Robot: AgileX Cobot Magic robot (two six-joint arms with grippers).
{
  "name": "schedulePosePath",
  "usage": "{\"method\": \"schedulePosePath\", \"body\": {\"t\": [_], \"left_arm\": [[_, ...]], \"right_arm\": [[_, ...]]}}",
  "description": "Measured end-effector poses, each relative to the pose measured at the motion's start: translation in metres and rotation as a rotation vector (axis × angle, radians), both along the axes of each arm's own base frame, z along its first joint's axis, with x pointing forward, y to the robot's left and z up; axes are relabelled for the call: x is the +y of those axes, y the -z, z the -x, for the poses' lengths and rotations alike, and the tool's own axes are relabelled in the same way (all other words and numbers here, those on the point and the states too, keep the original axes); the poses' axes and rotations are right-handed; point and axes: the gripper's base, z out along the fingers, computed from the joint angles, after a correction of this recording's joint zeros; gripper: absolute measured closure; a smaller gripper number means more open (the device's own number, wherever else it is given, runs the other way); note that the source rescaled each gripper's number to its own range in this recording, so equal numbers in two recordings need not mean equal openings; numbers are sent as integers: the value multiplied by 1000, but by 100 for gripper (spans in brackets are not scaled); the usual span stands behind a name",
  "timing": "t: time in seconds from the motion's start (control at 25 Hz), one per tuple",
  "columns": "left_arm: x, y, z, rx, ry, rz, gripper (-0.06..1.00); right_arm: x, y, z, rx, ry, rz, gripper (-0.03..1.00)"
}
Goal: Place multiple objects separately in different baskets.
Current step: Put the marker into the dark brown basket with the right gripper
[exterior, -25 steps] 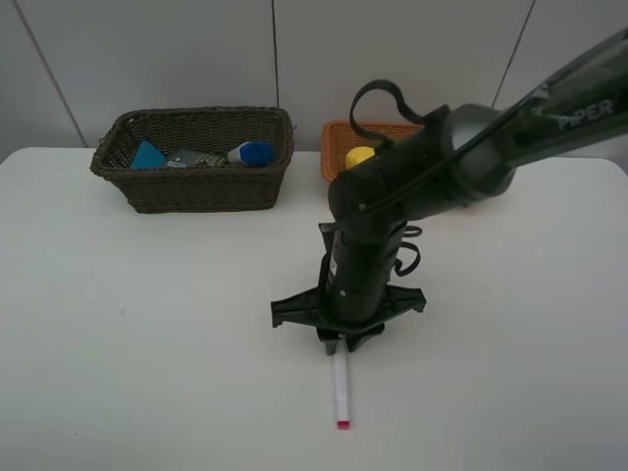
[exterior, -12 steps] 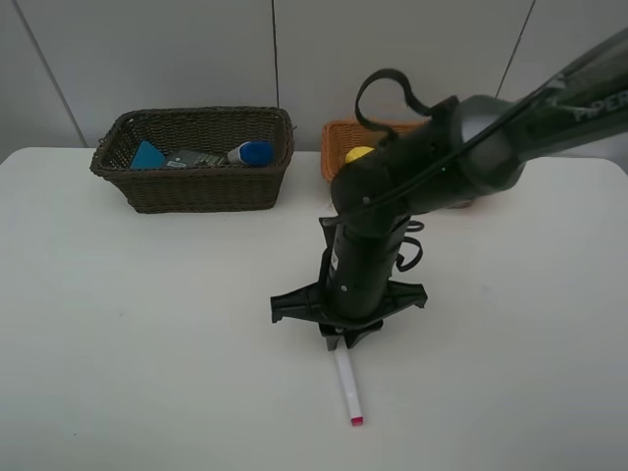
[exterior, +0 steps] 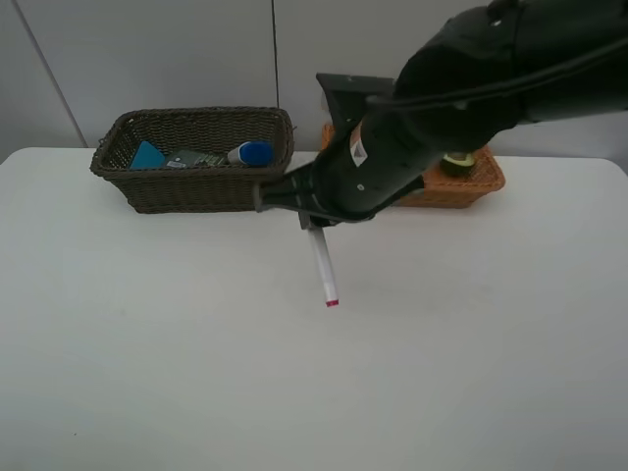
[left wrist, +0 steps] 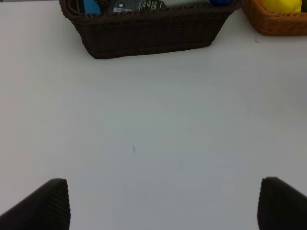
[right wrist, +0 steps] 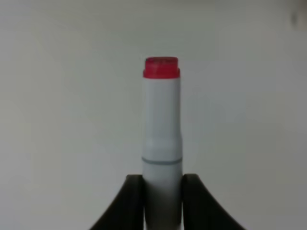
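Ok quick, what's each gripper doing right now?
Left gripper: open, holding nothing.
Right gripper: shut on the white pink-tipped marker, lifted off the table.

A white table [exterior: 147,343] carries a dark basket [exterior: 196,162] and an orange basket [exterior: 461,186].

A white table [exterior: 147,373] – bare-looking, faintly speckled – meets a pale panelled wall [exterior: 147,59] behind.

The white pink-tipped marker [exterior: 323,270] hangs tip-down above the table. The dark brown basket [exterior: 196,186] holds a blue-capped bottle [exterior: 250,153]. The orange-tan basket [exterior: 461,186] sits beside it.
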Motion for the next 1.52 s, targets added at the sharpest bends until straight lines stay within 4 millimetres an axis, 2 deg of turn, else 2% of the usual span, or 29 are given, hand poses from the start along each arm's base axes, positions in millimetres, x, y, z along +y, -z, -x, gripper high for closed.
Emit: {"method": "schedulePosePath", "body": {"t": [0.16, 0.28, 0.4, 0.56, 0.68, 0.8, 0.88, 1.0, 1.2, 1.24, 1.32, 1.48, 1.52], "left_arm": [[0, 0, 0, 0, 0, 0, -6], [0, 0, 0, 0, 0, 0, -6], [0, 0, 0, 0, 0, 0, -6], [0, 0, 0, 0, 0, 0, -6], [0, 0, 0, 0, 0, 0, -6], [0, 0, 0, 0, 0, 0, -6], [0, 0, 0, 0, 0, 0, -6], [0, 0, 0, 0, 0, 0, -6], [0, 0, 0, 0, 0, 0, -6], [0, 0, 0, 0, 0, 0, -6], [0, 0, 0, 0, 0, 0, -6], [0, 0, 0, 0, 0, 0, -6], [0, 0, 0, 0, 0, 0, -6]], "right_arm": [[11, -21, -27, -198, -45, -225, 97], [15, -35, -63, -304, -16, -349, 97], [26, -38, -97, -383, -4, -427, 97], [56, -24, -137, -516, -77, -495, 97], [73, -4, -167, -563, -90, -506, 97], [77, 22, -194, -531, -48, -441, 97], [75, 30, -208, -516, -15, -403, 97], [75, 38, -220, -512, 5, -384, 97], [75, 50, -222, -510, -19, -319, 96], [75, 50, -222, -514, -25, -306, 93], [75, 50, -222, -517, -29, -301, 78], [75, 49, -222, -518, -30, -298, 21], [75, 50, -222, -514, -28, -292, 11]]}}
